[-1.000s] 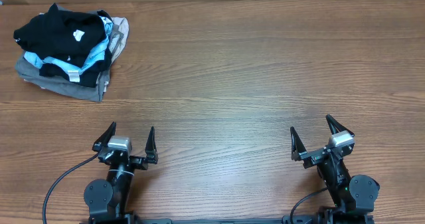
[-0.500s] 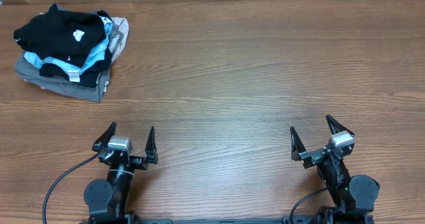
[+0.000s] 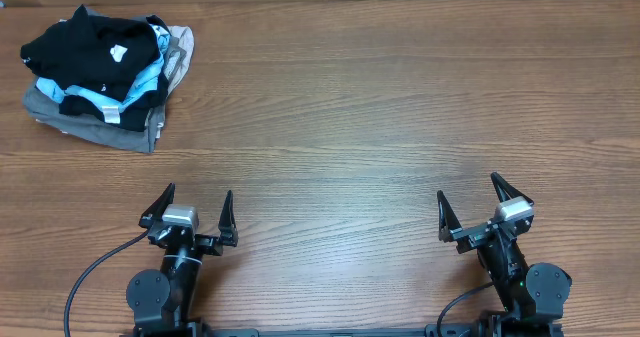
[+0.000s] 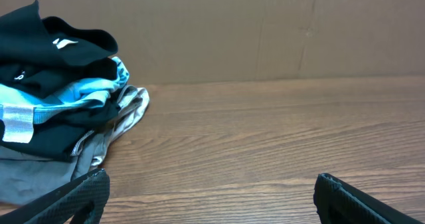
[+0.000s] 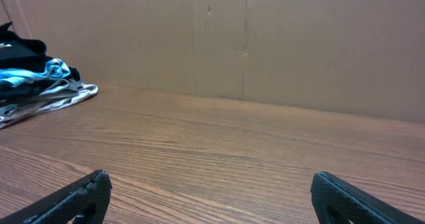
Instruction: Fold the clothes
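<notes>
The clothes, a black garment (image 3: 88,45) with a small white mark, lie crumpled on top of a pile at the table's far left corner. The same black garment (image 4: 46,41) shows at the upper left of the left wrist view and as a small dark patch (image 5: 16,51) at the left edge of the right wrist view. My left gripper (image 3: 190,206) hangs open near the front edge, well short of the pile, nothing between its fingers. Over at the front right my right gripper (image 3: 470,195) stands open too, far from the pile.
Under the black garment lie a light blue shirt (image 3: 140,82) and grey folded garments (image 3: 95,127). A brown cardboard wall (image 4: 265,31) runs along the table's far edge. Bare wooden tabletop (image 3: 380,127) stretches between the pile and both grippers.
</notes>
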